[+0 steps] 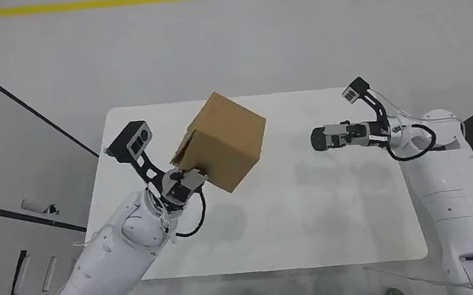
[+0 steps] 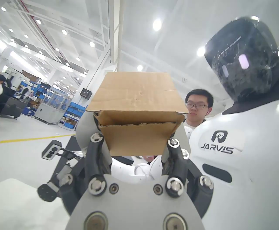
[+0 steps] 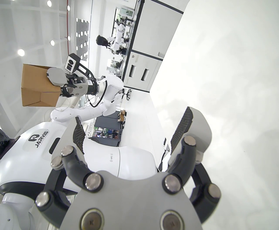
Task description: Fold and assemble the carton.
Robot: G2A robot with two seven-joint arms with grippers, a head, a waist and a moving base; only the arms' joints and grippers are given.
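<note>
Above table (image 1: 312, 217), left of middle: one carton (image 1: 229, 140), lifted clear, body squared up. My left hand (image 1: 192, 179): clamped on two opposite sides at its near end. My right hand (image 1: 316, 138): fingers apart, empty, well to the right. Remaining, I judge: shutting that end's flaps.

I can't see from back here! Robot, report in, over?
Left claw shut on carton, held above table. Right claw open, empty. Nothing in the way.

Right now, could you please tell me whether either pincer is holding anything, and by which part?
The left pincer holds the carton by its flapped end, clamped from both sides. The right pincer is open and empty.
</note>
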